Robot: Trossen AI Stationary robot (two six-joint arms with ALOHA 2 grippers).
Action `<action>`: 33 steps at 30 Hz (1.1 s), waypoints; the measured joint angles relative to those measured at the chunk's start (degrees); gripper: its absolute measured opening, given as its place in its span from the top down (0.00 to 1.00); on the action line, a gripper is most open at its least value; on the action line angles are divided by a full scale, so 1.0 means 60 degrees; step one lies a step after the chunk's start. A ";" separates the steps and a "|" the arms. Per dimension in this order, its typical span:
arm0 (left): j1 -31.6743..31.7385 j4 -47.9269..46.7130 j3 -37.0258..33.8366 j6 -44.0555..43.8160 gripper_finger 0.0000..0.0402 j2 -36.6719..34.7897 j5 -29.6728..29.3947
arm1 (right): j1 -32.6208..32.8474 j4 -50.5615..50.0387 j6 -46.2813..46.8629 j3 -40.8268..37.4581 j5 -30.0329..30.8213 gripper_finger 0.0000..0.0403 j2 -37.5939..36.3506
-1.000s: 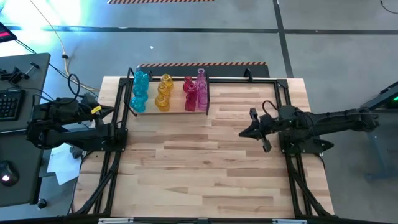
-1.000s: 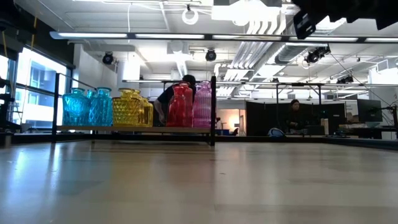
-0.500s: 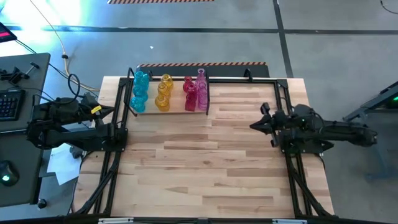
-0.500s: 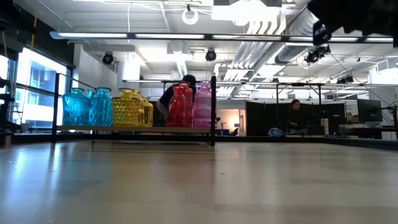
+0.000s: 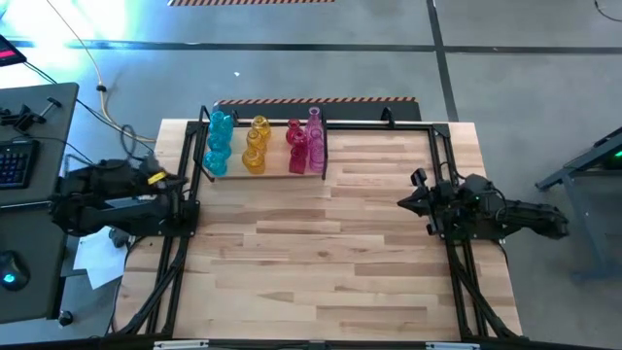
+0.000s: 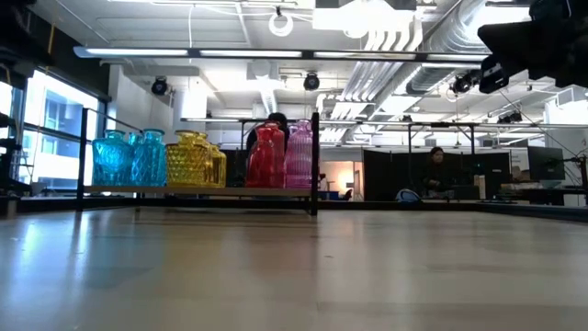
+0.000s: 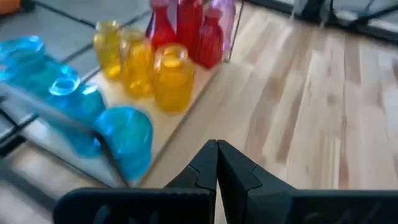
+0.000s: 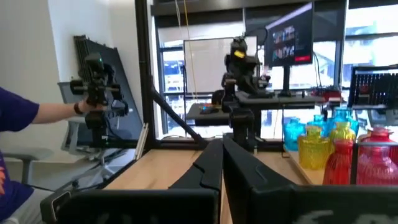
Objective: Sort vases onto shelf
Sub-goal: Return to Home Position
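The vases stand in colour groups on the shelf (image 5: pixel 274 173) at the table's far left: cyan (image 5: pixel 219 142), yellow (image 5: pixel 257 144), red (image 5: pixel 296 146), pink (image 5: pixel 315 134). Their bottoms rest on the shelf's wooden plank (image 7: pixel 180 127). The low view shows them in a row (image 6: pixel 197 158) behind the black rods. My left gripper (image 5: pixel 183 181) is shut and empty at the table's left edge, near the shelf's left end (image 7: pixel 216 147). My right gripper (image 5: pixel 402 202) is shut and empty at the table's right side, pointing toward the left arm (image 8: pixel 222 144).
Black frame rods run along the table's left side (image 5: pixel 180 253) and right side (image 5: pixel 457 277). A desk with a keyboard (image 5: pixel 15 160) stands beyond the left edge. A person's sleeve (image 8: pixel 18 118) shows beyond the table, and other people (image 6: pixel 436 158) sit in the room behind.
My right gripper has drawn back toward the table's right edge and sunk, staying shut and empty. My left gripper has sunk a little by the left edge. The vases and the shelf have not moved.
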 joint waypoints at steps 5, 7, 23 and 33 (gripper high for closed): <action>0.0002 0.0692 -0.0257 -0.0475 1.00 0.0006 -0.0253 | -0.0002 -0.0032 -0.0121 0.0000 -0.0009 1.00 -0.0058; 0.0002 0.1224 -0.0311 -0.1074 1.00 0.0005 -0.0246 | -0.0004 -0.0065 -0.0149 0.0000 0.0000 1.00 -0.0036; 0.0058 0.9957 -0.5397 -0.0557 1.00 -0.0003 0.0698 | 0.0007 -0.0096 -0.0214 -0.0004 -0.0022 1.00 -0.0053; -0.0432 1.3204 -0.7472 -0.0995 1.00 0.0161 0.1002 | 0.0011 -0.0271 -0.0178 -0.0007 -0.0029 1.00 -0.0053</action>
